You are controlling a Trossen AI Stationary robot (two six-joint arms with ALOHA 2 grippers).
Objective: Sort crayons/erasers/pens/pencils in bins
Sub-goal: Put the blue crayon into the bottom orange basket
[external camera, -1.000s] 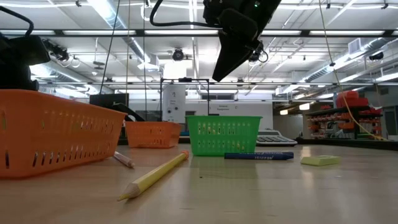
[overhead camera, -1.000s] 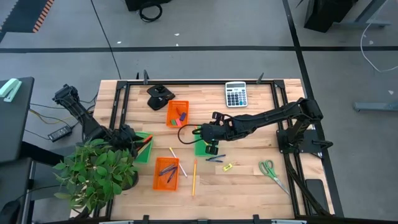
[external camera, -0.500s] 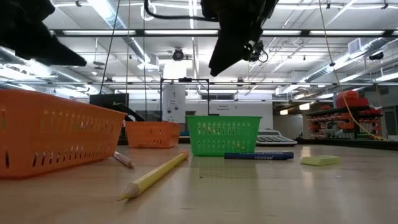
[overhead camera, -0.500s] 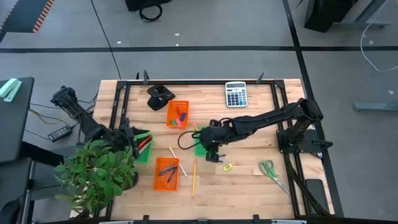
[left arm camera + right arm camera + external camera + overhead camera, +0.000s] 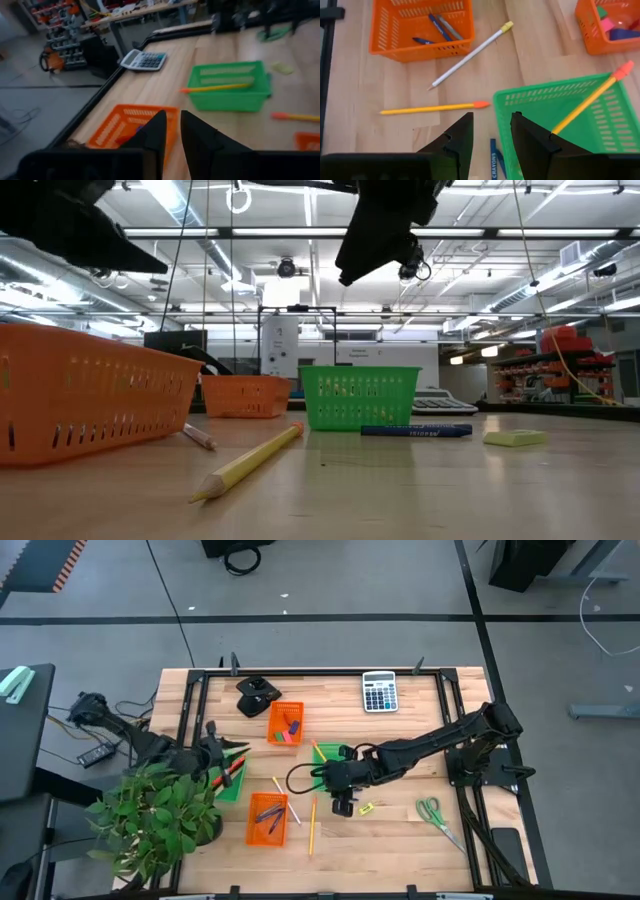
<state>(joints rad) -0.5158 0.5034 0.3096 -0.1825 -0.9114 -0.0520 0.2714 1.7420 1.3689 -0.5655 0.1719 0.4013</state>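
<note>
My right gripper (image 5: pixel 343 804) is open and hangs above the table just near of the middle green bin (image 5: pixel 329 766). A pencil with an orange tip (image 5: pixel 590 102) leans on that bin's rim. A blue pen (image 5: pixel 494 159) lies on the table under the gap between the fingers (image 5: pixel 490 131), untouched. The near orange bin (image 5: pixel 268 820) holds pens, the far orange bin (image 5: pixel 286 723) holds erasers, and the left green bin (image 5: pixel 233 780) holds red and orange crayons. My left gripper (image 5: pixel 213 740) is above that bin's far edge, empty, with a narrow gap between its fingers (image 5: pixel 171 125).
A yellow pencil (image 5: pixel 312 825), a white pencil (image 5: pixel 470 55) and a yellow eraser (image 5: pixel 366 808) lie loose on the table. Green scissors (image 5: pixel 435 812) lie near the right edge, and a calculator (image 5: pixel 379 692) and a black object (image 5: pixel 256 696) lie at the far edge. A potted plant (image 5: pixel 155 820) covers the near left corner.
My right gripper has moved from over the middle green bin toward the table's near edge and now stands over the blue pen. My left arm has risen and shifted slightly over the left green bin toward the table's far edge.
</note>
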